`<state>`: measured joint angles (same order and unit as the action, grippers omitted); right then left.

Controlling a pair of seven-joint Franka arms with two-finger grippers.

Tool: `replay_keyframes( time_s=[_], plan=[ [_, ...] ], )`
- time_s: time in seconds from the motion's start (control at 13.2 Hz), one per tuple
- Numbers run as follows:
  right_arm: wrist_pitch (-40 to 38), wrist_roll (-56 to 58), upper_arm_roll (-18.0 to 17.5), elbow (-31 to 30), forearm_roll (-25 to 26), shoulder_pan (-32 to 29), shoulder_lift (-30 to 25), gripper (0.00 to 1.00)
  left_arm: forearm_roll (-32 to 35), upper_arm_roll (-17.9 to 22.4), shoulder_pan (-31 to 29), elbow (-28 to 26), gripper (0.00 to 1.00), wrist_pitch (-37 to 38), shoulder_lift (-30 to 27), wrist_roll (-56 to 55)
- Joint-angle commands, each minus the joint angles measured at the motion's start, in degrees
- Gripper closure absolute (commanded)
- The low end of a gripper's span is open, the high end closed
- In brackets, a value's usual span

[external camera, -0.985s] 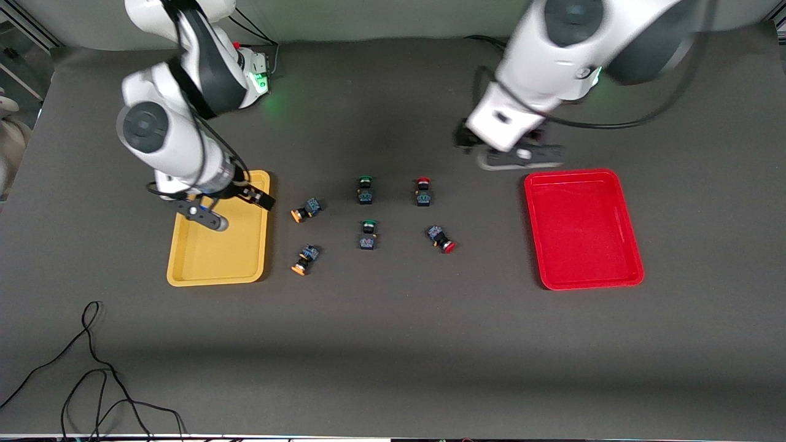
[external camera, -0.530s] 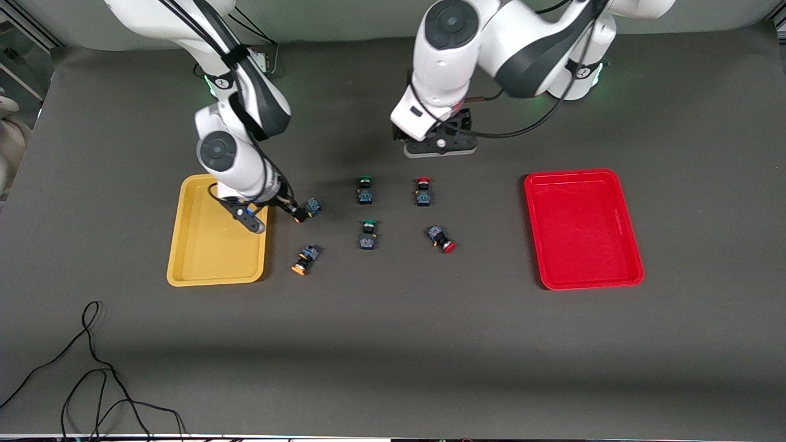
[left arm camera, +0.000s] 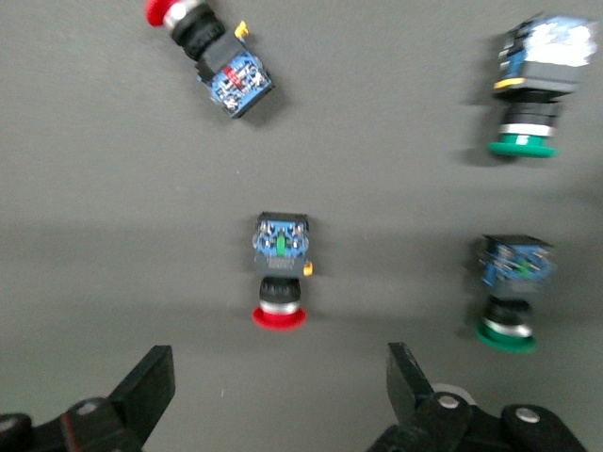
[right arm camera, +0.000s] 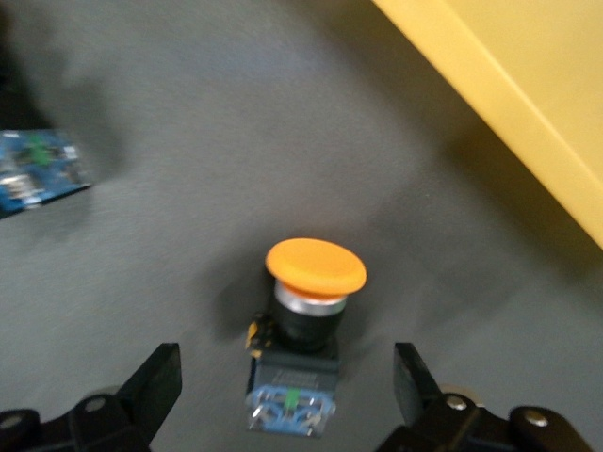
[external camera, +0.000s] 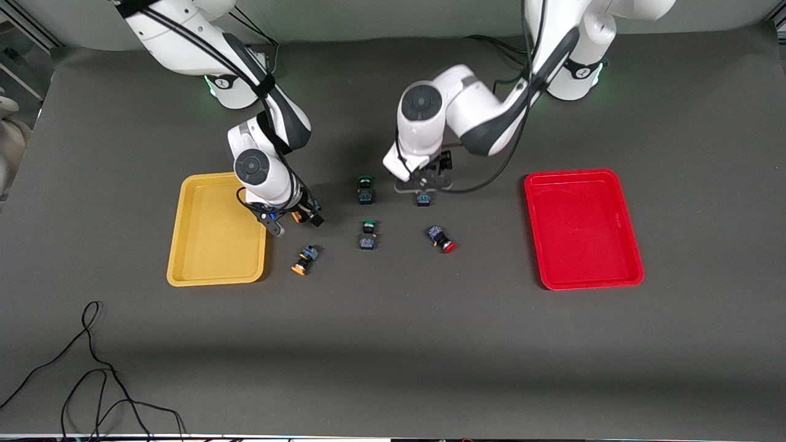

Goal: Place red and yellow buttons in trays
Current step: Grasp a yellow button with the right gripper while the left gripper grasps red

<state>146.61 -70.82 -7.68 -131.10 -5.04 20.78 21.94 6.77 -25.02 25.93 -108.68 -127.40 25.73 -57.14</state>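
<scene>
1. Over a red button (left arm camera: 280,273) lying on the desk (external camera: 393,344), the left gripper (left arm camera: 278,395) hangs released.
2. Right gripper (right arm camera: 287,395), released, hovers over an orange-yellow button (right arm camera: 306,325) beside the yellow tray (external camera: 216,230).
3. Red tray (external camera: 582,228) holds nothing.

Left gripper (external camera: 424,184) higher and right gripper (external camera: 293,220) low, jaws apart.

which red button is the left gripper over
The left gripper is open over the red button farther from the front camera, beside a green button. The other red button lies uncovered nearer the camera.
</scene>
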Motion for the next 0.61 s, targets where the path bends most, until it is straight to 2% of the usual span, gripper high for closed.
replay_keyframes(
  time_s=[0.0,0.08,0.23,0.3,0.38,0.53],
  plan=[
    [1.75,-0.98,0.20,-0.48,-1.03,0.41,0.65,0.06,1.84,0.94,0.18,-1.27,0.00,-2.84,1.42,-1.48],
    [2.19,-0.98,0.20,-0.48,-1.03,0.41,0.82,0.22,3.07,1.29,0.18,-1.27,0.00,-3.81,2.73,-1.57],
    [2.19,-0.90,0.20,-0.39,-1.03,0.41,0.65,0.65,4.13,2.25,0.44,-1.27,0.00,-5.92,4.85,-1.48],
    [1.84,-0.72,0.20,-0.30,-1.03,0.32,0.21,0.77,4.65,2.70,0.61,-1.27,0.00,-6.97,5.99,-1.48],
    [1.41,-0.55,0.20,-0.30,-1.03,0.32,-0.31,0.83,5.27,2.79,0.79,-1.27,0.00,-7.94,7.04,-1.48],
    [-2.00,-0.02,0.38,0.14,-1.11,-0.03,-3.81,0.87,5.45,2.79,0.79,-1.18,0.00,-9.61,8.89,-1.48]
  ],
)
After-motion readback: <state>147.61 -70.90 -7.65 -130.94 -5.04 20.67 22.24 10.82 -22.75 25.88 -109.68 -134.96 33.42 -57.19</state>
